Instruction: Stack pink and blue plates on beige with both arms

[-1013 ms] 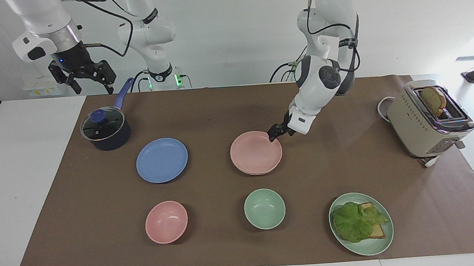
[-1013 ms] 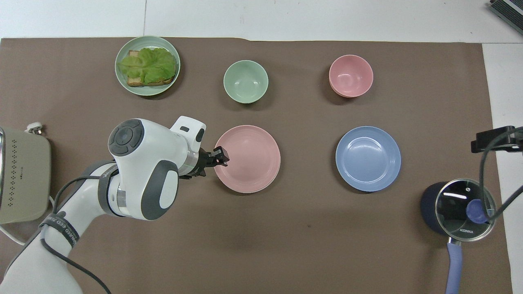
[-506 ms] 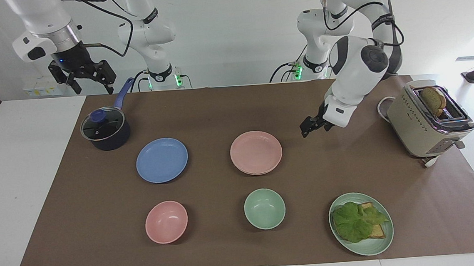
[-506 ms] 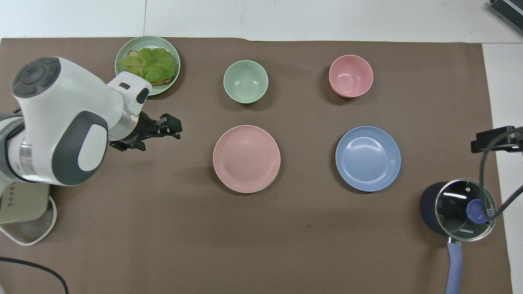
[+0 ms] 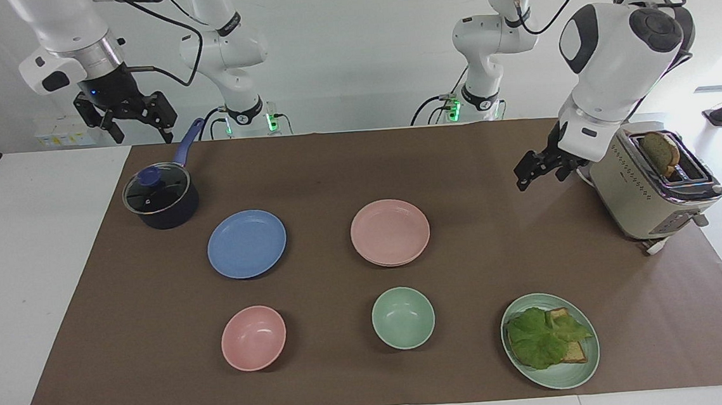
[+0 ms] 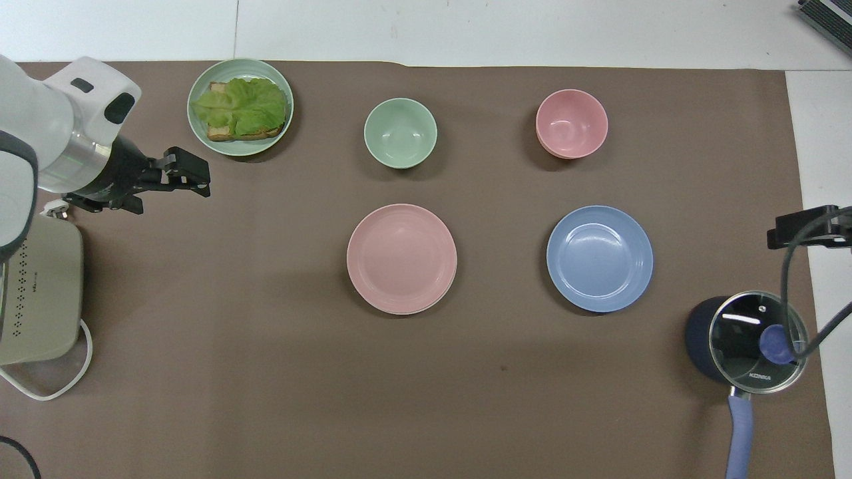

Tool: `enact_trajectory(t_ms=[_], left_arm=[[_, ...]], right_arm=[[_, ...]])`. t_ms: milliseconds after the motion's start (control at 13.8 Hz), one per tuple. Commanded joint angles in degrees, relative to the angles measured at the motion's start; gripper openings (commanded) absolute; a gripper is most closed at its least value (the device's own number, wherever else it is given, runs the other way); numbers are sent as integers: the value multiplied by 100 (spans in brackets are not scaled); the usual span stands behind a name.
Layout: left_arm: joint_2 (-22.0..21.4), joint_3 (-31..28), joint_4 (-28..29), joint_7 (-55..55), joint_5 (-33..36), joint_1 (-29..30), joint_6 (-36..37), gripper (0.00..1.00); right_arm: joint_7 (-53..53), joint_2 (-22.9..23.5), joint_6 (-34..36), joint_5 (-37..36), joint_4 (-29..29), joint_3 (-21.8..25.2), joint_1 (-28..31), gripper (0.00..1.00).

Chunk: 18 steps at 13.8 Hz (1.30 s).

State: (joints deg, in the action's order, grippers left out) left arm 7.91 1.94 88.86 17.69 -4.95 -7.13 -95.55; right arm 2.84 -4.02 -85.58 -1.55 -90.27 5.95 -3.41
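Note:
The pink plate (image 5: 390, 232) (image 6: 401, 258) lies flat mid-mat, with a second thin rim showing just under its edge. Of the beige plate I see nothing beyond that rim. Beside it, toward the right arm's end, sits the blue plate (image 5: 247, 243) (image 6: 600, 258), alone on the mat. My left gripper (image 5: 522, 178) (image 6: 203, 181) hangs open and empty over the mat next to the toaster, well apart from both plates. Raised above the table edge by the pot, my right gripper (image 5: 140, 134) waits open and holds nothing.
A dark pot with a glass lid (image 5: 160, 196) (image 6: 745, 339) stands near the right arm. A pink bowl (image 5: 253, 338), a green bowl (image 5: 403, 318) and a mint plate (image 5: 564, 380) with toast and lettuce lie farthest from the robots. The toaster (image 5: 646, 195) stands at the left arm's end.
My left gripper has left the pink plate's rim, risen and swung toward the toaster. The pink plate stayed put. The right arm has not moved.

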Motion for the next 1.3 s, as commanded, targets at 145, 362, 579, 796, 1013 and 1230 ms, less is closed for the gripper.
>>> enact_trajectory(t_ms=[145, 362, 579, 796, 1013, 1230], left_arm=[[-113, -106, -273, -800, 416, 273, 590, 100], [-131, -142, -491, -1222, 442, 518, 809, 100], [-210, -151, -528, -1399, 451, 599, 872, 100], [-237, -133, -528, -1399, 451, 599, 845, 100], [-281, -89, -528, -1391, 451, 590, 819, 100], [-342, -89, -519, -1391, 407, 590, 766, 100]], right_arm=[[-108, -72, 24, -12, -79, -6, 25, 100], [-108, -72, 24, -12, -79, -6, 33, 100], [-99, -72, 24, -12, -79, -6, 33, 100], [-108, -72, 24, -21, -79, -6, 33, 100], [-108, -72, 24, -12, -79, -6, 33, 100], [-108, -72, 24, -12, -79, -6, 33, 100]])
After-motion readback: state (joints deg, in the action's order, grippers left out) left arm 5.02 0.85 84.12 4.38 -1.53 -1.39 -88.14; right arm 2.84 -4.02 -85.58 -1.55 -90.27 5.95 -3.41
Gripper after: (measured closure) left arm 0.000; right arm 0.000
